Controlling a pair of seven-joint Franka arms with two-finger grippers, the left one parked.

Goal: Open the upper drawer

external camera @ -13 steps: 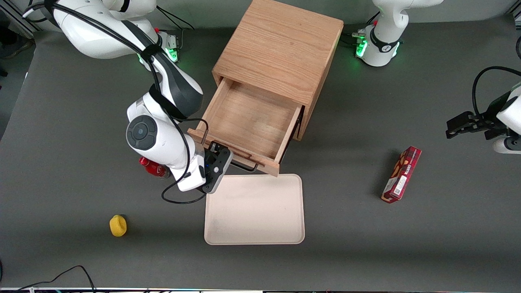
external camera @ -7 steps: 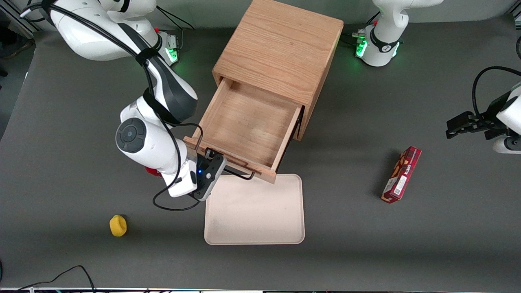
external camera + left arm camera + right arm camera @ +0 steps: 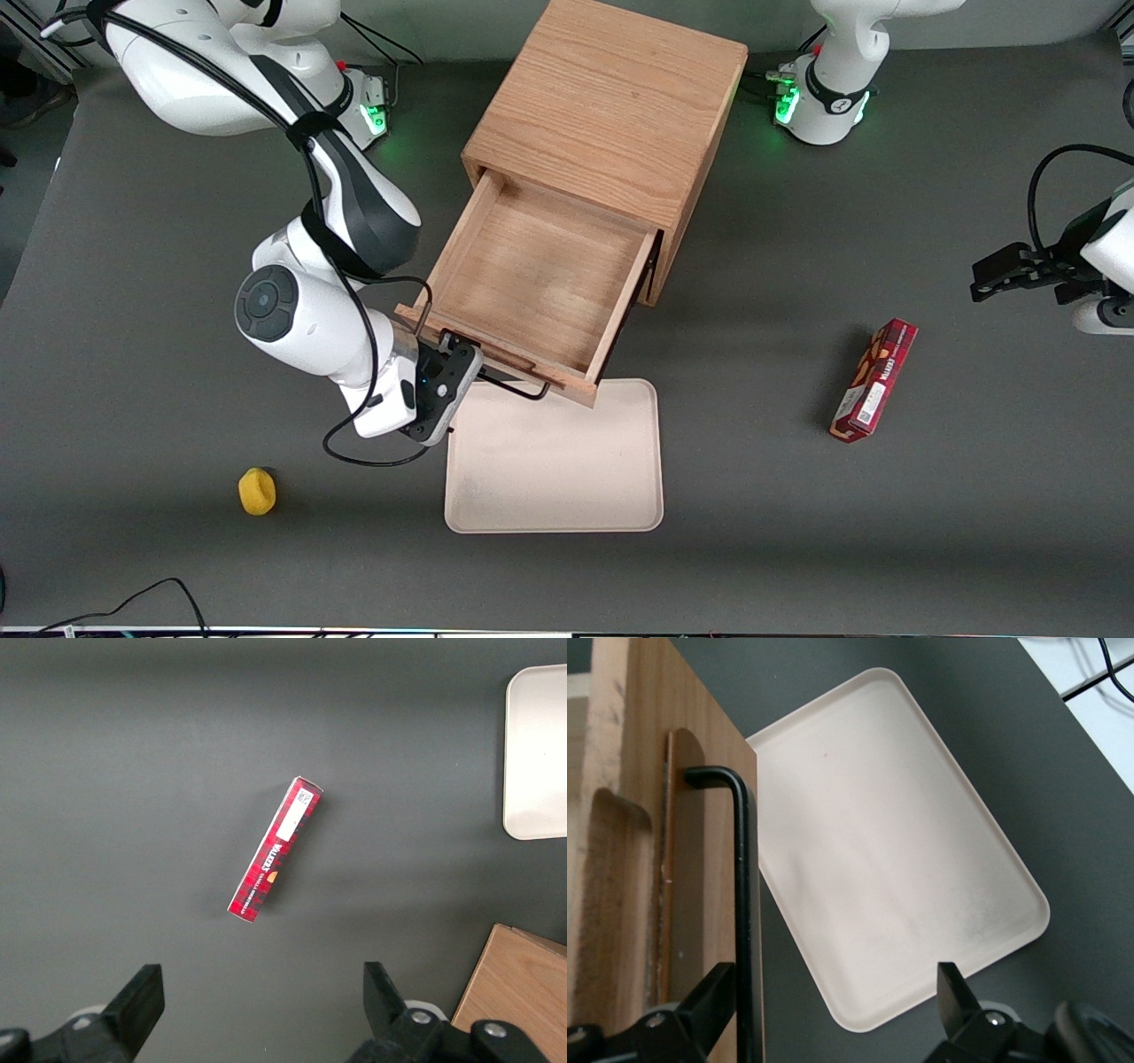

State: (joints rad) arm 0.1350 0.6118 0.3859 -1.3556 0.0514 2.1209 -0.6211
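The light-oak cabinet (image 3: 611,106) stands in the middle of the table. Its upper drawer (image 3: 532,283) is pulled far out, an empty shallow wooden tray. Its black wire handle (image 3: 518,388) hangs over the edge of the beige tray. My right gripper (image 3: 461,368) is at the working arm's end of the drawer front. In the right wrist view the gripper (image 3: 833,1014) is open. The handle bar (image 3: 742,895) runs between its fingers, close against one finger (image 3: 709,1001), beside the wooden drawer front (image 3: 629,859).
A beige tray (image 3: 554,461) lies on the table just nearer the front camera than the drawer and fills much of the right wrist view (image 3: 895,842). A yellow object (image 3: 257,492) lies toward the working arm's end. A red box (image 3: 874,379) lies toward the parked arm's end.
The upper drawer has slid farther out toward the front camera. My right gripper moved with its handle. A red object beside the arm is now hidden under it.
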